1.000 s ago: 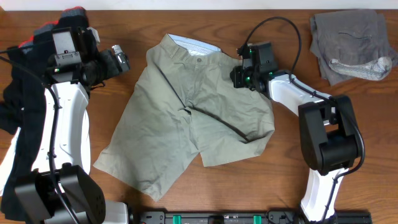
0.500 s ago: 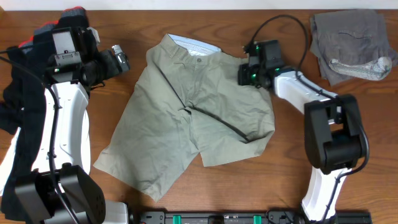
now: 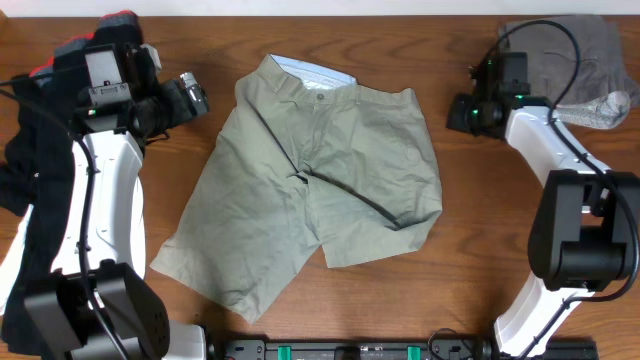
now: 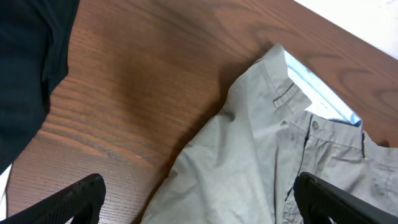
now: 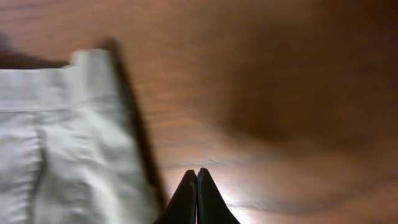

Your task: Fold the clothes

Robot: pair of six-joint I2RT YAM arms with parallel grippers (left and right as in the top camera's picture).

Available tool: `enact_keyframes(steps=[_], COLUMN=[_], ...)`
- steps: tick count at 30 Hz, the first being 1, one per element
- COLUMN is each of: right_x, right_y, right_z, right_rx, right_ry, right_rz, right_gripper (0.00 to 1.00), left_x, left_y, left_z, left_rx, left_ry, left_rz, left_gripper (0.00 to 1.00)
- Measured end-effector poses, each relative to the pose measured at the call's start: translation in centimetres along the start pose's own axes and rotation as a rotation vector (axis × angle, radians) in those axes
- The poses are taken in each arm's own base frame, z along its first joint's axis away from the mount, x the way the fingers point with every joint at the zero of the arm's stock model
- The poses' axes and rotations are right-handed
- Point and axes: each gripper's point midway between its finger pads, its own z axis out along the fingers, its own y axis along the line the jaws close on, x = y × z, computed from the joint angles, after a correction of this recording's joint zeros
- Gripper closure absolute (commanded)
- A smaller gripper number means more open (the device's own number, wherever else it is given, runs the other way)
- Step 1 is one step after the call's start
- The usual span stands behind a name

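The khaki shorts (image 3: 320, 180) lie spread flat in the middle of the table, waistband at the far side with pale blue lining and a button (image 3: 320, 97) showing. My left gripper (image 3: 200, 98) is open and empty, hovering just left of the waistband; in the left wrist view (image 4: 199, 205) its fingers (image 4: 74, 196) straddle the shorts' left hip (image 4: 261, 143). My right gripper (image 3: 453, 112) is shut and empty over bare wood right of the shorts. In the right wrist view (image 5: 197, 193) the shorts' edge (image 5: 62, 137) lies to its left.
A pile of black garments (image 3: 20, 170) with red trim (image 3: 118, 18) lies at the left edge, with a white one (image 3: 10, 270) below it. A grey folded garment (image 3: 560, 55) with a pale item (image 3: 600, 105) on it sits at the back right.
My right gripper has moved right, from the shorts' right waistband corner to bare table beside the grey garment. The shorts and left arm have not moved.
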Motion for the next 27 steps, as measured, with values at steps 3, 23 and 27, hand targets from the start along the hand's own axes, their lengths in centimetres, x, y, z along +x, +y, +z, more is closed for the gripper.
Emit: enact_keyframes(steps=[3, 23, 27], right_x=[1.0, 2.8, 3.3], right_y=[-1.7, 0.8, 4.0], right_z=[-0.2, -1.5, -1.2], right_rx=[0.051, -0.102, -0.159], right_ry=[0.044, 0.127, 0.125], right_rz=[0.042, -0.034, -0.127], right_gripper=[0.99, 0.33, 0.32], left_x=[0.3, 0.4, -0.2], left_y=[0.0, -1.1, -1.3], left_z=[0.6, 4.0, 4.0], left_rx=[-0.002, 0.023, 0.031], left_ry=[0.016, 0.020, -0.005], left_rz=[0.000, 0.036, 0.044], left_gripper=[0.02, 0.02, 0.02])
